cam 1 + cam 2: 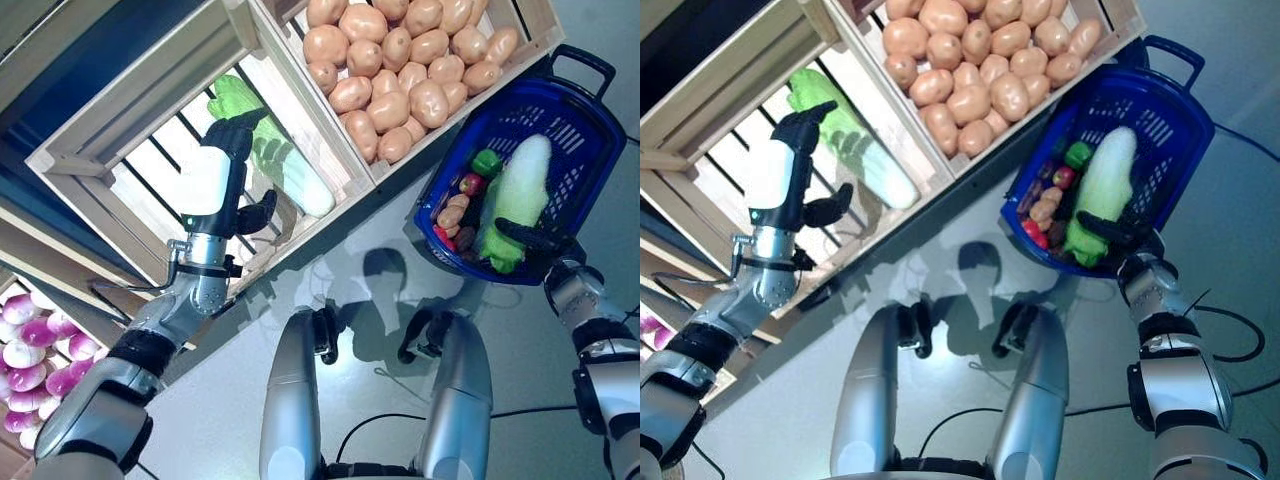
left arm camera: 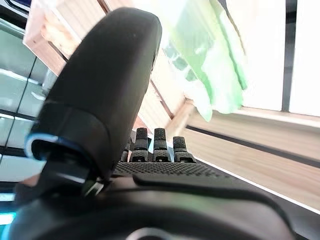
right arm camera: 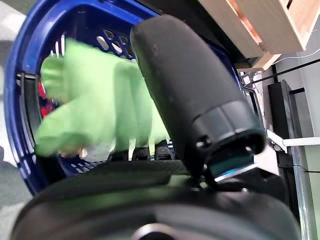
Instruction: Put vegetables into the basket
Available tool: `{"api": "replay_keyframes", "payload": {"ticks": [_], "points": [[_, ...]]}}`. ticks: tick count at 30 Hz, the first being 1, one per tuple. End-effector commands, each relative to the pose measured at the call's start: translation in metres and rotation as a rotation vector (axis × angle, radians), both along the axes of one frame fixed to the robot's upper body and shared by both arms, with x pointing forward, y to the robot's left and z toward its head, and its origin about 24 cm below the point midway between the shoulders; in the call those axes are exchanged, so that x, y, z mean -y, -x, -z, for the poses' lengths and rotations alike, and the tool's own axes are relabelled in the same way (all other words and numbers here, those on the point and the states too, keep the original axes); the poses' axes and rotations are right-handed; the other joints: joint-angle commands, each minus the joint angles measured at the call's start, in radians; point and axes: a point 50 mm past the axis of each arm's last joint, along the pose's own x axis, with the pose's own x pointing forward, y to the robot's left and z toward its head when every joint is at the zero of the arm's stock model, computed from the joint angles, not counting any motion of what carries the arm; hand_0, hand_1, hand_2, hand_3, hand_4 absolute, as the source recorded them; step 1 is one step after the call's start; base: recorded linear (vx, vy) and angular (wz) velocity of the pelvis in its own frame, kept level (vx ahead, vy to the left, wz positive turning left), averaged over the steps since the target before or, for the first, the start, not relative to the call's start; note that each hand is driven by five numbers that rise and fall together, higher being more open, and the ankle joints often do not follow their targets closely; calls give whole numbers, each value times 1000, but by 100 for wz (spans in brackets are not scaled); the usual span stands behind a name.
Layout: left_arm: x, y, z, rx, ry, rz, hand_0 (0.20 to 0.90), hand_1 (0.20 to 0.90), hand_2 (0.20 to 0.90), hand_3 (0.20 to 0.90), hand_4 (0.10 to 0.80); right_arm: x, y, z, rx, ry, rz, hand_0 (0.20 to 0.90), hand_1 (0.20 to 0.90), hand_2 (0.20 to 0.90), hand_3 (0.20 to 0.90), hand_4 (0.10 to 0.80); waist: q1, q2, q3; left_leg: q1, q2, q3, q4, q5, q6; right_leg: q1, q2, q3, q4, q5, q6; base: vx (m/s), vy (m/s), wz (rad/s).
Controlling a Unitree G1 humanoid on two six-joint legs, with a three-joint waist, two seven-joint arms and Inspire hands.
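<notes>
Here the left hand [image 1: 222, 160] is open above a cabbage [image 1: 285, 165] in the crate [image 1: 90, 150]. The right hand [image 1: 535, 240] is opening at another cabbage in the basket [image 1: 575, 110], its fingers partly hidden.

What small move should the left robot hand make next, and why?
Probably lower the left robot hand onto the cabbage and close round it. The hand is open just above the cabbage in the slatted crate, while the right robot hand opens at another cabbage in the blue basket.

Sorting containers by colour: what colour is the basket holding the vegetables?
Blue; the basket shows best in the left eye view.
</notes>
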Motion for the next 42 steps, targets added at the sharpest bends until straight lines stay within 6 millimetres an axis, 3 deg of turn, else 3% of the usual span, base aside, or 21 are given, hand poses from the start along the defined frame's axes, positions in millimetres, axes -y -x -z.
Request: {"api": "replay_keyframes", "payload": {"ticks": [1,5,13,21,29,36,42], "points": [[-19,-1,-57,240,-42,-47,900,900,900,900,800,12,-10,-60,202,111,-48,900,900,900,900,800,-6,6,-8,111,-19,66,-81,-83,9,113,10,10,-34,-34,19,23,29,-8],[-26,-2,-59,239,-112,-89,900,900,900,900,800,13,-8,-56,188,128,-67,900,900,900,900,800,-11,4,-7,130,-10,72,-105,-74,7,126,20,18,-58,-22,26,20,24,-5],[-35,-4,-71,276,-473,-144,900,900,900,900,800,21,-3,-60,200,159,-113,900,900,900,900,800,-30,7,-9,154,8,91,-145,-62,3,138,38,36,-96,-2,36,9,35,-7],[-35,-15,-74,173,-712,-156,900,900,900,900,800,26,-1,-61,183,159,-119,900,900,900,900,800,-52,17,-6,128,24,100,-128,-69,0,104,48,62,-89,3,46,-16,41,-5],[-35,-28,-70,-3,-723,-193,900,900,900,900,800,29,-2,-66,181,163,-125,900,900,900,900,800,-64,23,-5,98,30,105,-140,-62,-4,72,61,84,-108,19,54,-24,23,-8],[-46,-34,-67,-68,-679,-272,900,900,900,900,800,26,-4,-70,204,161,-127,900,900,900,900,800,-65,16,-5,57,30,101,-144,-54,-10,38,70,87,-120,34,65,-14,1,0],[-43,-40,-63,-105,-739,-284,900,900,900,900,800,23,-7,-71,211,152,-137,900,900,900,900,800,-67,9,-5,19,34,100,-134,-53,-13,4,74,88,-120,44,72,0,0,0]]}}
